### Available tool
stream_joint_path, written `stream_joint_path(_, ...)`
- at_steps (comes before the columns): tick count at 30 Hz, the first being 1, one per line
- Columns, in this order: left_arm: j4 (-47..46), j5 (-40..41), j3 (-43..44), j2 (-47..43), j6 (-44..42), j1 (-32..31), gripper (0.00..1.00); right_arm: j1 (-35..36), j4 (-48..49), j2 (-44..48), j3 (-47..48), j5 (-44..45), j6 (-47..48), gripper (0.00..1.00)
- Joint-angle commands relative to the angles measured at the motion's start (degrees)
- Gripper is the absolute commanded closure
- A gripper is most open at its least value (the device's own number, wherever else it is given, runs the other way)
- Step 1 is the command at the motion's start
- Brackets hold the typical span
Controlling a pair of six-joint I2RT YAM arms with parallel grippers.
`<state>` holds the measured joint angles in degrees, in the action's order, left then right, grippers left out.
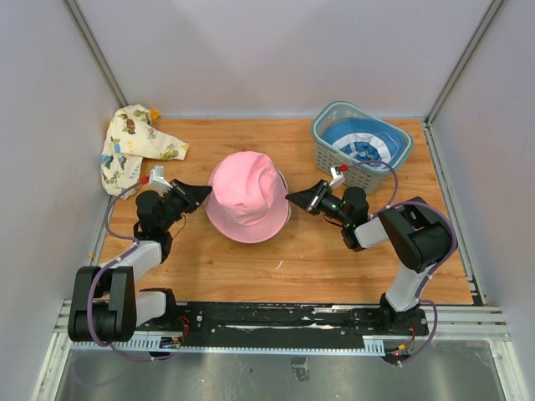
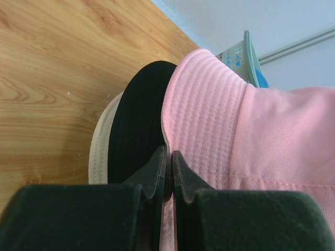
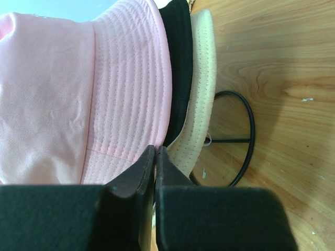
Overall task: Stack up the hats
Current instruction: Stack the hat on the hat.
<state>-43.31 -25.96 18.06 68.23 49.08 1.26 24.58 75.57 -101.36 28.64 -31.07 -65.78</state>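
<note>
A pink hat (image 1: 247, 196) sits in the middle of the table on top of a black hat (image 2: 136, 120) and a cream hat (image 2: 102, 146), whose brims show beneath it. My left gripper (image 1: 207, 194) is at the pink hat's left edge and is shut on its brim (image 2: 209, 115). My right gripper (image 1: 290, 198) is at the right edge, shut on the pink brim (image 3: 125, 89) above the black hat (image 3: 180, 68) and the cream hat (image 3: 201, 94). A teal-blue hat (image 1: 359, 140) lies in the basket.
The grey-green slatted basket (image 1: 330, 150) stands at the back right. A cream cloth with a cartoon print (image 1: 134, 146) lies crumpled at the back left by the wall. A black wire ring (image 3: 250, 136) lies on the wood beside the stack.
</note>
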Motion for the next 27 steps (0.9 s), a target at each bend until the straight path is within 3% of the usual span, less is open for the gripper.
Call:
stream_joint_path(1, 5.8, 2.9, -1.4, 0.0, -3.2, -0.7, 0.99, 1.2, -1.7, -1.1, -0.6, 0.2, 2.2, 0.99)
stream_joint_path(14, 14.0, 7.7, -0.1, 1.1, -7.0, -2.4, 1.0, 1.2, -6.5, -1.8, 0.1, 1.7, 4.9, 1.0)
stream_joint_path(27, 15.6, 9.1, -0.3, 3.0, -8.1, -2.4, 0.99, 1.2, -11.0, -1.3, 0.0, 3.5, 7.9, 1.0)
